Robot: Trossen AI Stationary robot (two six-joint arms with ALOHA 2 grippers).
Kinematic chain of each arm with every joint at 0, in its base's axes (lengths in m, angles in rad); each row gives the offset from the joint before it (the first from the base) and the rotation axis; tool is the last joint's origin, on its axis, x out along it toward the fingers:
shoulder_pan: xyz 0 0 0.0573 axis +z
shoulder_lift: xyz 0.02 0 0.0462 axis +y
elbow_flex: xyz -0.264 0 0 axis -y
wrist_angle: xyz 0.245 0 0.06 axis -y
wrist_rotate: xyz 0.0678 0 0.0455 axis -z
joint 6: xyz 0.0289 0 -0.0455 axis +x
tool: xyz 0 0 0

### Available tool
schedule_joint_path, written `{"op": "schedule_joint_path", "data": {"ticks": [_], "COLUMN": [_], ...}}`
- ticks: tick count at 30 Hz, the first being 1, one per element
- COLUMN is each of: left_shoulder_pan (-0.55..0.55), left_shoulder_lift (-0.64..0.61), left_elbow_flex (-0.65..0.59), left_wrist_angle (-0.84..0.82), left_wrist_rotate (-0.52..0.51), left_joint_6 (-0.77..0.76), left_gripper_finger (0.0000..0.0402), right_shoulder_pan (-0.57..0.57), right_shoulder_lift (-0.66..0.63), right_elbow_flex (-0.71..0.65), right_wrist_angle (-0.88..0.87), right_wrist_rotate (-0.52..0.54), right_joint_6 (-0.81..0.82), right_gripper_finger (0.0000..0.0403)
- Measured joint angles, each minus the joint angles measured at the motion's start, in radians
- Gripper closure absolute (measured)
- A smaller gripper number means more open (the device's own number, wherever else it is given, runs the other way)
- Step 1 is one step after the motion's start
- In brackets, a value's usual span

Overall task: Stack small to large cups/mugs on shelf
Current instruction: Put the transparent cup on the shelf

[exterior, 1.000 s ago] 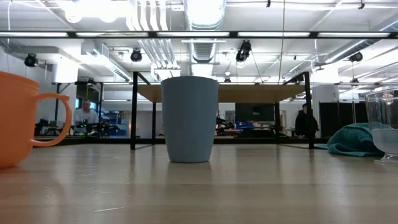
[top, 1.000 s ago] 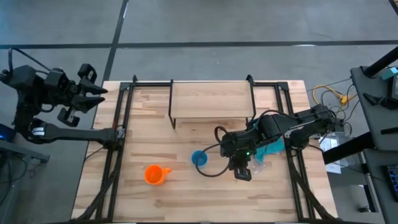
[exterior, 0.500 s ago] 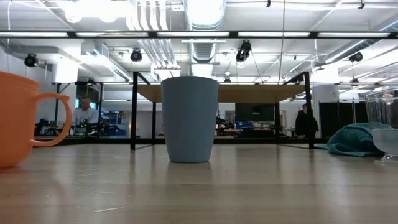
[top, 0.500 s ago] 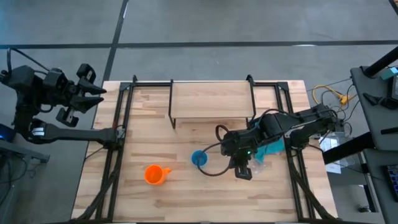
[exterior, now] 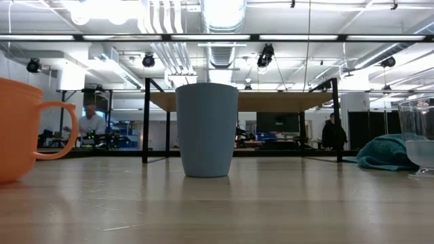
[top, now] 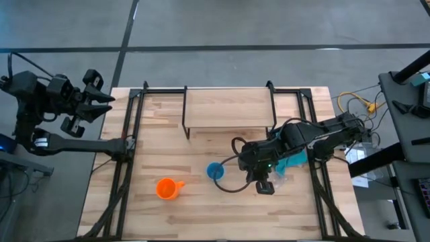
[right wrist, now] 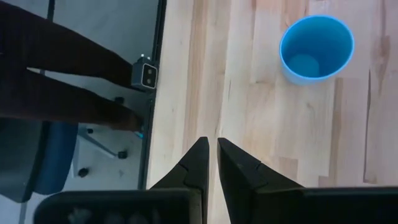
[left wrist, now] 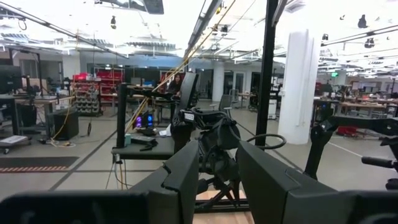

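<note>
Now my right pincer (top: 264, 188) hangs over the big wooden table (top: 201, 208), just beside the round blue cup (top: 215, 171). Its two dark fingers (right wrist: 200, 165) are pressed almost together and hold nothing. The see-through cup (top: 281, 180) stands close by, next to the teal cloth (top: 295, 160). The orange mug with a handle (top: 168, 189) sits further along the table. The low light-wood shelf on black legs (top: 228, 107) is bare. My left pincer (top: 94, 102) waits off the table's corner, its fingers a little apart.
</note>
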Motion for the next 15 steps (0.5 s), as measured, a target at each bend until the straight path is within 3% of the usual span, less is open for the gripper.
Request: {"op": "schedule_joint_path", "data": {"ticks": [15], "left_shoulder_pan": [0.0], "left_shoulder_lift": [0.0], "left_elbow_flex": [0.0], "left_wrist_angle": [0.001], "left_wrist_rotate": [0.0], "left_joint_6": [0.0], "left_gripper_finger": [0.0302], "right_shoulder_pan": [0.011], "right_shoulder_lift": [0.002], "right_elbow_flex": [0.0], "right_wrist_angle": [-0.008], "right_wrist_rotate": [0.008], "right_joint_6": [0.03], "right_gripper_finger": [0.0374]}}
